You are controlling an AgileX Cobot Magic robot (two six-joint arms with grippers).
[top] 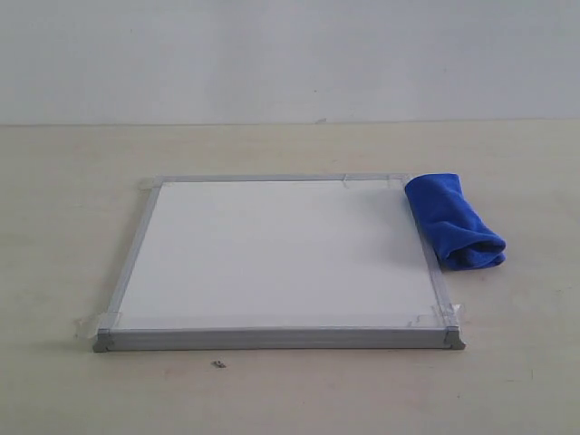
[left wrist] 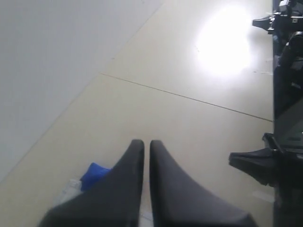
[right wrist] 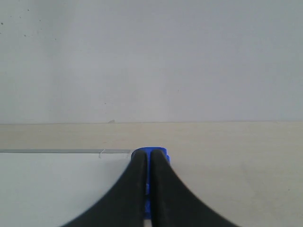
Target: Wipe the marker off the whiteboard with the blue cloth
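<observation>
Blue cloth (top: 453, 222) bunched against whiteboard (top: 281, 258) frame; left hand (left wrist: 147, 142), right hand (right wrist: 149, 152) both pressed together, right pointing over cloth.

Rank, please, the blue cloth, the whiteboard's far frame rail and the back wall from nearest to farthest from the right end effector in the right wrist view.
1. Blue cloth: ahead of and below the right end effector.
2. Whiteboard's far frame rail: beyond, running sideways from the cloth's far end.
3. Back wall: farthest, behind the table.

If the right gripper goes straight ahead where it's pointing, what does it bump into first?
Probably the back wall, as the blue cloth lies lower than the closed fingers of the right gripper; depth is hard to judge.
</observation>
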